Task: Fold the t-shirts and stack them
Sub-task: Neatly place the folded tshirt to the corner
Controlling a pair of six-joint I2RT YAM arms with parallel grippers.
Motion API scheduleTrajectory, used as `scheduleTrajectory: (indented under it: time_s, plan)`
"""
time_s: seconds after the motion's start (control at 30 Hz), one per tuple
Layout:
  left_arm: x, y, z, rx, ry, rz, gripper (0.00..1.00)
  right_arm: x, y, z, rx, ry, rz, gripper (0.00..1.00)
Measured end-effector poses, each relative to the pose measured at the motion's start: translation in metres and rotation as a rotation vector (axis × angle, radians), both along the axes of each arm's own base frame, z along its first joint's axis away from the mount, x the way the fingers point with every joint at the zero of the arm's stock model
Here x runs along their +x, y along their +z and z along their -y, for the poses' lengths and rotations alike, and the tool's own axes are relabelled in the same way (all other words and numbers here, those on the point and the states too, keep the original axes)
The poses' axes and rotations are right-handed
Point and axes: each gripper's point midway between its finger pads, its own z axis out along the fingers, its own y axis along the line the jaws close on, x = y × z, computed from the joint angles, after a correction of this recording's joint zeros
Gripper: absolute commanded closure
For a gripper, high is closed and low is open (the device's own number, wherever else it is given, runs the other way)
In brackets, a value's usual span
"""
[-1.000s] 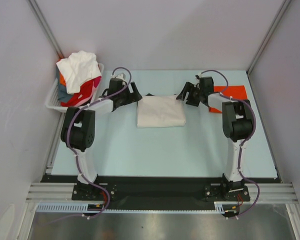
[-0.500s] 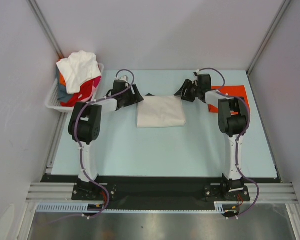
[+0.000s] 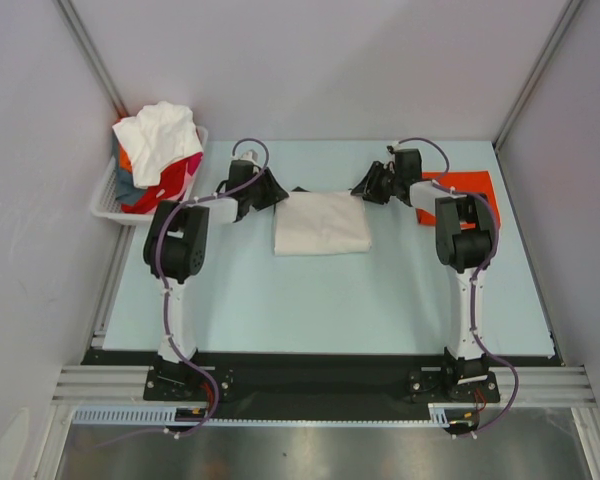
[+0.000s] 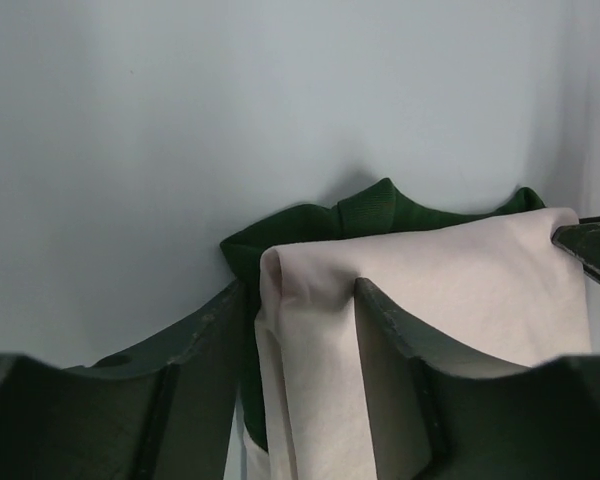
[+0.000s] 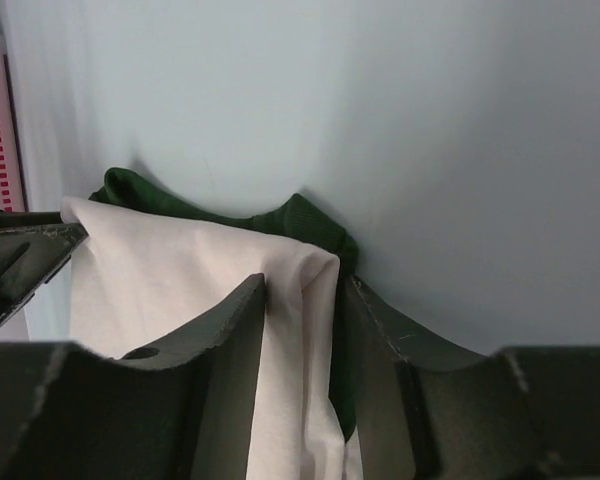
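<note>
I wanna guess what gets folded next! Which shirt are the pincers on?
The cream shirt with dark green trim, mid-table: left pincer and right pincer straddle its far corners. The orange-red shirt lies flat at right; others sit heaped in the basket.

White links [image 3: 467, 310], black joints [image 3: 177, 250], purple cables [image 3: 163, 320] looping alongside — left tool [image 4: 300, 290] and right tool [image 5: 302, 290] dark, moulded.

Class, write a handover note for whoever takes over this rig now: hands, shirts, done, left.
Left hand, right hand: each straddles a far corner of the cream folded t-shirt with dark green trim; firm grip unclear.
Orange-red t-shirt: flat, far right.
Heap of mixed shirts: in white slotted plastic basket, far left.
Done: cream shirt folded to a rectangle.
Left: probably another fold, stack it, then the heap.
</note>
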Motion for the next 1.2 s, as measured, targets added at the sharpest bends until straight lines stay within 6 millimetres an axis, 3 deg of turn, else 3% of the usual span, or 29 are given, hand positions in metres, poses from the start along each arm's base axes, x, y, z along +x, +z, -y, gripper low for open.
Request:
scheduleTrajectory:
  time_s: [0.2,0.3,0.4,0.67,0.83,1.03,1.2]
  plan:
    - [0.001,-0.005,0.003,-0.024,0.013,-0.010,0.64,0.006,-0.003,-0.005,0.030,0.005,-0.020,0.73]
    - [0.003,-0.006,0.007,-0.035,0.016,-0.014,0.86,0.010,-0.006,-0.009,0.046,0.007,-0.032,0.90]
    - [0.004,-0.008,0.010,-0.045,0.021,-0.020,1.00,0.012,-0.007,-0.011,0.061,0.007,-0.045,1.00]
    - [0.006,-0.004,0.014,-0.039,0.021,0.010,1.00,0.007,-0.003,-0.010,0.067,0.002,-0.042,1.00]
    - [-0.004,0.013,0.021,-0.039,-0.001,0.079,1.00,-0.006,0.017,0.001,0.072,-0.011,-0.021,1.00]
    - [-0.017,0.061,0.040,-0.072,-0.046,0.201,1.00,-0.018,0.070,0.011,0.095,-0.015,0.056,1.00]
    - [-0.031,0.108,0.066,-0.102,-0.104,0.315,1.00,-0.033,0.102,0.035,0.104,-0.053,0.101,1.00]
